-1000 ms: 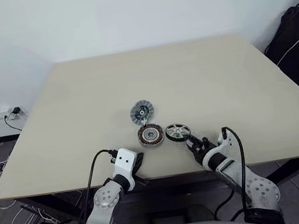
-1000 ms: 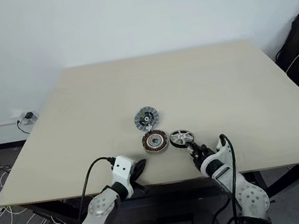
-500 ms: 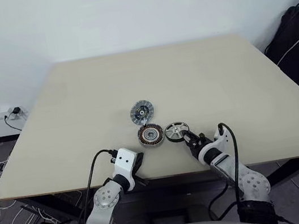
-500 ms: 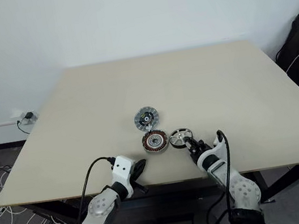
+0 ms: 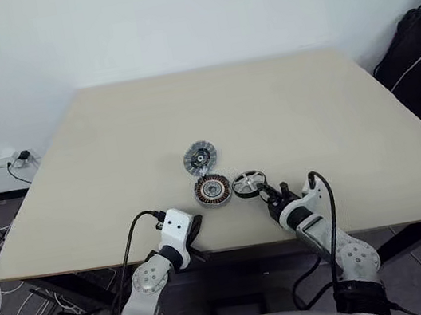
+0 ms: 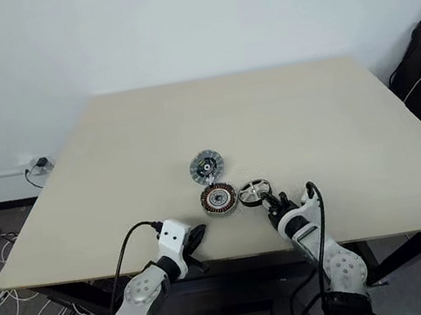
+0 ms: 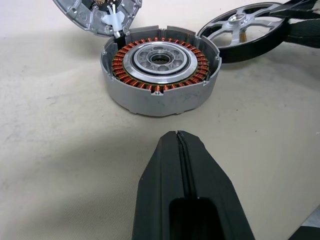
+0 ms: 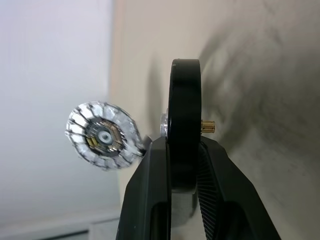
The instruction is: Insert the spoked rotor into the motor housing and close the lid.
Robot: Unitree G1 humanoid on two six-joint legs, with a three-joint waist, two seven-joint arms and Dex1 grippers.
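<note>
Near the front edge of the bench (image 5: pixel 95 144): left gripper (image 7: pixel 178 137) fully closed and empty, right gripper (image 5: pixel 272 196) clamped on the rim of the spoked rotor (image 5: pixel 249 182). Just beside the rotor, motor housing (image 5: pixel 212 189). Slightly farther, lid (image 5: pixel 199 158) leaning at the housing's far side.

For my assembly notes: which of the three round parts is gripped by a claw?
The spoked wheel, clamped at its rim by the right claw; the others lie free.

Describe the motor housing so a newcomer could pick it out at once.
On the beige table, near its front edge, three small round parts sit in a cluster. The motor housing is the middle one, with the lid behind it and the spoked rotor to its right. It alone is thick-walled, ringed with copper-brown windings around a silver centre.
</note>
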